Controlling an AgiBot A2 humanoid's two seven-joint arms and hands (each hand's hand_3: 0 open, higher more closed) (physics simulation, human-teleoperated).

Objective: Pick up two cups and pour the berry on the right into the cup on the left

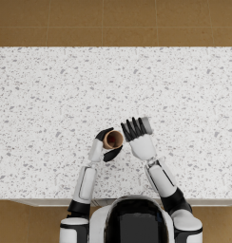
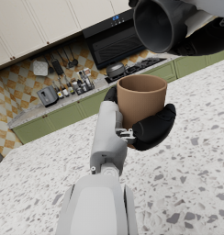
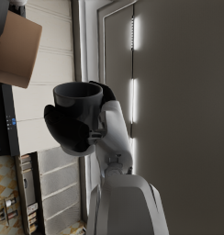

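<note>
Head view is showing both arms coming up from the bottom of the frame and meeting a little below the middle, over the speckled counter (image 1: 51, 95). On the left of that pair, the left hand (image 1: 104, 146) is grasping the brown cup (image 1: 113, 139), its dark fingers wrapping around the wall. The cup is standing upright with its mouth open to the camera, and I judge it is being held so in order to receive what comes from the other cup. I cannot see whether anything is lying inside it.

Just to the right, the right hand (image 1: 138, 135) is holding the grey cup (image 1: 145, 124), with fingers closed around its body. This cup is lying tilted, its mouth turning toward the brown cup, so the pouring seems to be going on or nearly done; this is my judgement only. The berry is not showing in any view, so I cannot tell where it is.

In the left wrist view, the grey cup (image 2: 159, 25) is hanging at the upper right of the frame, just above and beside the brown cup (image 2: 140, 103), not touching it. In the right wrist view, the right hand (image 3: 75, 131) is gripping the grey cup (image 3: 78, 98) at centre left.
</note>
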